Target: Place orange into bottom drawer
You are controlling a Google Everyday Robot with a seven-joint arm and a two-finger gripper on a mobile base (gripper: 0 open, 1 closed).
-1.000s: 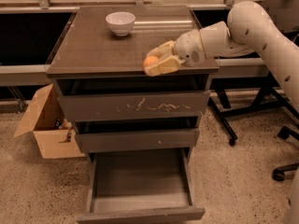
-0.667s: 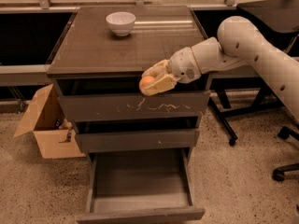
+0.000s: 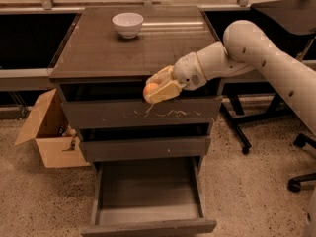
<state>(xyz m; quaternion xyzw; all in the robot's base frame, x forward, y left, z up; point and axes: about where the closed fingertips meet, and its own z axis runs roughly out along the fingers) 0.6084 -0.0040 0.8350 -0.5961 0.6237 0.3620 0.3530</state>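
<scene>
My gripper (image 3: 157,90) is at the front edge of the cabinet top, over the scratched top drawer front. It is shut on the orange (image 3: 150,88), a small round fruit that shows between the pale fingers (image 3: 165,90). The white arm reaches in from the right. The bottom drawer (image 3: 148,210) is pulled open below, its grey inside showing nothing in it. The gripper is well above it and roughly over its middle.
A white bowl (image 3: 127,23) stands at the back of the cabinet top (image 3: 98,53). The middle drawer (image 3: 143,148) is closed. An open cardboard box (image 3: 47,135) sits on the floor at the left. Office chair legs (image 3: 247,132) stand at the right.
The gripper has moved left and down with the orange, from over the cabinet top's right part to its front edge, above the open drawer.
</scene>
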